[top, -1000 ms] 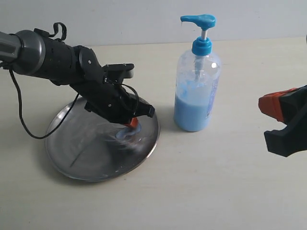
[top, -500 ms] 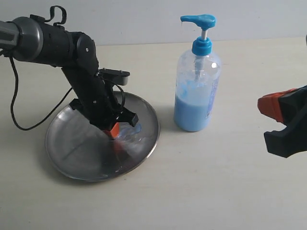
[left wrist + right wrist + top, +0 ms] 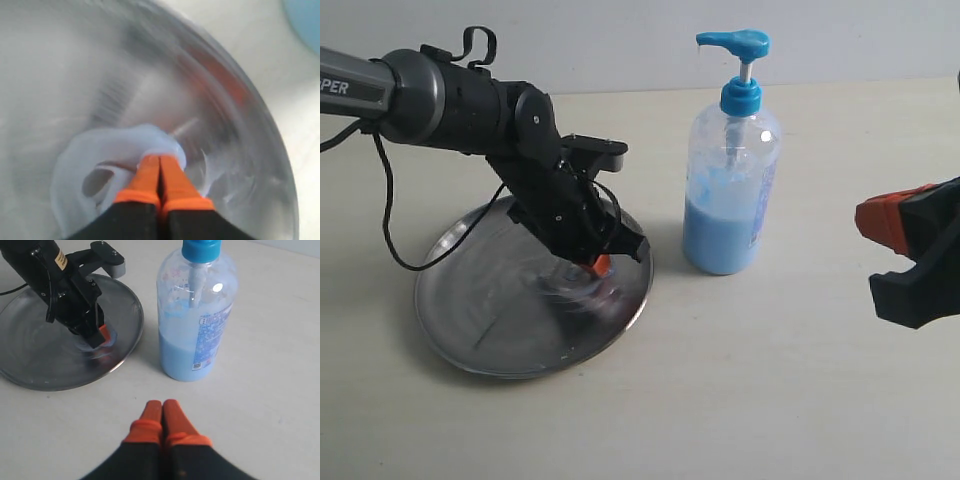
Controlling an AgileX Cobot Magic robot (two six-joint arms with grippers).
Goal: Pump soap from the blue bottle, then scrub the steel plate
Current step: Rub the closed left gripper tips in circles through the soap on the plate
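The pale, matte table (image 3: pixel 770 400) runs back to a plain light wall (image 3: pixel 620 40), and nothing on it appears to fence or clamp anything in place, which is the root of the main risk. The steel plate (image 3: pixel 470 330) lies loose on the left part of the table, and the left gripper (image 3: pixel 160 162) bears down on its inner surface on the side nearest the blue bottle (image 3: pixel 730 190), which stands upright just beside that rim but apart from it. A hard or off-centre stroke could probably skid the plate across the smooth top or rock it up on its rim, and a skid towards the bottle might knock that tall, narrow thing over. The right gripper (image 3: pixel 162 410) hangs above bare table in front of the bottle, its orange fingers pressed together on nothing, so it steadies neither plate nor bottle. The left gripper's jaws are likewise fully closed with no sponge or cloth visible between them; the bare tips themselves rest in the soap (image 3: pixel 90 150), a pale blue smear spread around them on the steel. Slick soap under hard tips may let them slip, and part of the plate looks blurred, so how far the smear reaches is unclear.
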